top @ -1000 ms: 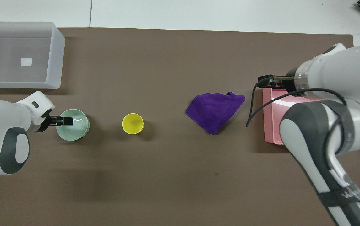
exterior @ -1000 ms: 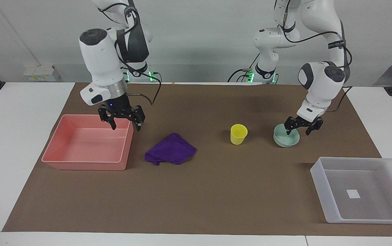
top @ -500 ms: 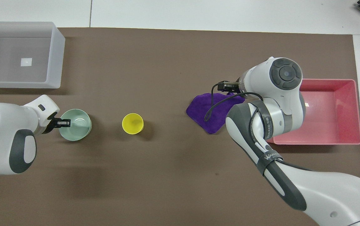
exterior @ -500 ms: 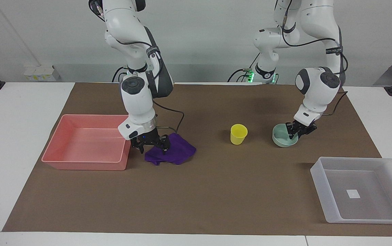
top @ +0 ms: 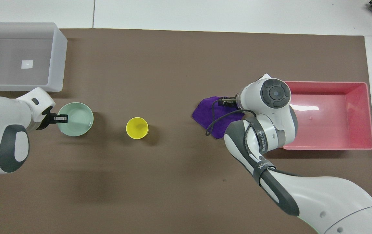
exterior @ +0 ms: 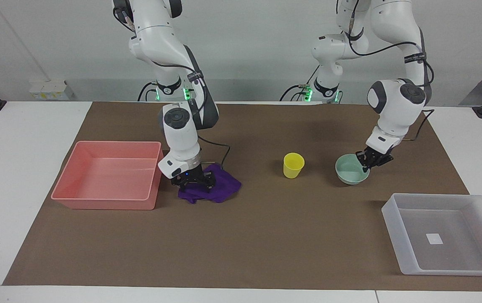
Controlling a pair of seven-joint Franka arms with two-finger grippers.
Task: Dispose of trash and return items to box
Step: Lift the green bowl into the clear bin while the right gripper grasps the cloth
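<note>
The deep-purple cloth (exterior: 224,185) lies on the brown mat beside the pink bin (exterior: 110,198). My right gripper (exterior: 193,183) is open just above the cloth's end nearest the bin, still coming down; in the overhead view the wrist hides it above the cloth (top: 210,113). My left gripper (exterior: 371,161) is shut on the rim of the mint-green bowl (exterior: 350,170), on the side toward the left arm's end; it also shows in the overhead view (top: 59,118) at the bowl (top: 77,118). The yellow cup (exterior: 293,165) stands upright between bowl and cloth.
The translucent tray (exterior: 396,227) with a white label sits at the left arm's end, farther from the robots than the bowl; it shows in the overhead view (top: 57,58) too. The pink bin (top: 328,143) holds nothing. The brown mat covers the table's middle.
My right gripper came down from over the pink bin's corner to just above the cloth. My left gripper closed on the bowl's rim, and the bowl has shifted slightly with it.
</note>
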